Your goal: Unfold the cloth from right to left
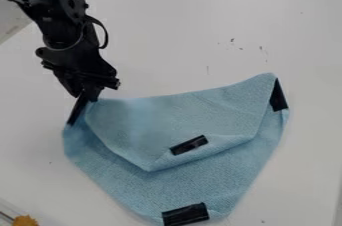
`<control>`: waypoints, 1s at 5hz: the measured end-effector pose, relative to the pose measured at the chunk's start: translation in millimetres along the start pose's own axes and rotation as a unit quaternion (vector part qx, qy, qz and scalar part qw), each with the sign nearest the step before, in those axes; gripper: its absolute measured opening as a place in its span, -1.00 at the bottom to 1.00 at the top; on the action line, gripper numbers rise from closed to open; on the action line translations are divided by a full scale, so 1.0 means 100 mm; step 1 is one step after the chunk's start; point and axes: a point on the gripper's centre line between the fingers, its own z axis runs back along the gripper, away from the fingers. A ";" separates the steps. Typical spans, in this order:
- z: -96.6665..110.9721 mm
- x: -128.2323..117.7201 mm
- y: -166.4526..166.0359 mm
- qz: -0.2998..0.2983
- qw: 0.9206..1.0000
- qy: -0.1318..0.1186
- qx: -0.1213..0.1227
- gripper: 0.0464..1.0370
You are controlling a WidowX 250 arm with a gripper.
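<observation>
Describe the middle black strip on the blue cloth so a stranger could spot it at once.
On the white table lies a partly folded blue cloth. The middle strip sits on the upper layer, near that layer's lowest point. The bottom strip and right-hand strip lie at the cloth's outer edge; this one is well inside it.

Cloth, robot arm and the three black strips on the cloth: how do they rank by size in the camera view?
1. Cloth
2. Robot arm, as far as it shows
3. Bottom strip
4. Middle strip and right strip: they look too alike to rank.
</observation>
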 end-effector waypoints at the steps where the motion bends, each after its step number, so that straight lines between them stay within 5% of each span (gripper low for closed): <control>1: -0.09 -0.07 0.02 0.001 1.000 0.009 -0.004 0.65; 2: -0.08 -0.07 0.10 -0.021 0.999 0.031 0.004 0.96; 3: 0.03 0.04 0.10 -0.041 0.998 0.049 -0.001 0.95; 5: 0.23 0.17 -0.73 -0.054 0.990 0.103 -0.079 0.94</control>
